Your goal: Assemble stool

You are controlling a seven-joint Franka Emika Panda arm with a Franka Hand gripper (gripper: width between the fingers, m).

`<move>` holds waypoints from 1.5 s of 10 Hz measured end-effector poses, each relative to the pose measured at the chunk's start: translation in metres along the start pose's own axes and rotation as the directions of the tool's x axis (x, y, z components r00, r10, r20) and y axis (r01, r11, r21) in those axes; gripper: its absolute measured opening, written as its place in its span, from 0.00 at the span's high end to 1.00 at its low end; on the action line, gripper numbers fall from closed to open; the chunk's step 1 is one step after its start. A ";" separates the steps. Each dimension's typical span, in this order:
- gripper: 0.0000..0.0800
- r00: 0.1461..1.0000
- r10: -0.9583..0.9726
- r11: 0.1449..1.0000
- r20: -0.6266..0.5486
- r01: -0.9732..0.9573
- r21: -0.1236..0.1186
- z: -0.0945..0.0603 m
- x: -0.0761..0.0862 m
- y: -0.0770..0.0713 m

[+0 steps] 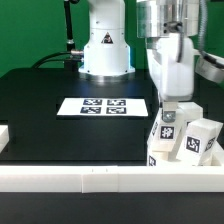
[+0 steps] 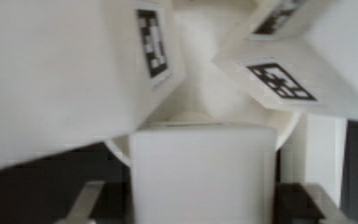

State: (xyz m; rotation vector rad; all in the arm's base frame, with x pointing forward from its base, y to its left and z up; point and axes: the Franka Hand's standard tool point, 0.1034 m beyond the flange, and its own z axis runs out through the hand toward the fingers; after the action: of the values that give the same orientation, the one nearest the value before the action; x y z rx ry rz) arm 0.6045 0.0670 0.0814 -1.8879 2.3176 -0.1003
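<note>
Jaws (image 2: 197,190) clamp a white leg (image 2: 197,170) in the wrist view; exterior view shows the grip

Exterior faces arm; wrist, seemingly close, shares legs (image 1: 185,140).

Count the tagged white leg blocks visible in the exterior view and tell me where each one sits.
3, clustered against the front border rail on the exterior view's right: one leg under the hand, one leg at the far right, one leg behind the other two. The cluster may hide more.
</note>
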 end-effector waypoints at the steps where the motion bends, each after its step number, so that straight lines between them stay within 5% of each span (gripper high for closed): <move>1: 0.58 0.993 0.119 0.993 0.011 -0.119 0.009 0.000 0.000 -0.001; 5: 0.58 0.927 0.373 0.928 0.043 -0.374 0.002 0.001 -0.001 -0.002; 6: 0.46 0.935 0.352 0.936 0.042 -0.353 0.002 0.001 -0.001 -0.002; 7: 0.46 0.952 0.304 0.953 0.042 -0.304 -0.002 0.000 -0.001 -0.002; 8: 0.25 0.964 0.261 0.965 0.052 -0.261 -0.016 -0.008 -0.004 -0.005; 9: 0.20 0.973 0.220 0.975 0.069 -0.221 -0.001 -0.020 -0.007 -0.010; 11: 0.19 0.996 -0.016 0.999 0.083 0.014 0.030 -0.033 -0.012 -0.015; 13: 0.19 0.974 -0.215 0.976 0.070 0.213 0.041 -0.029 -0.010 -0.014; 15: 0.19 0.855 -0.515 0.857 0.061 0.515 0.019 -0.026 -0.010 -0.007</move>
State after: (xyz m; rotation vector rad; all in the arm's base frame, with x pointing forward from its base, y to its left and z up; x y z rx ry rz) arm 0.6094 0.0746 0.1093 -2.4221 1.7058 -0.0978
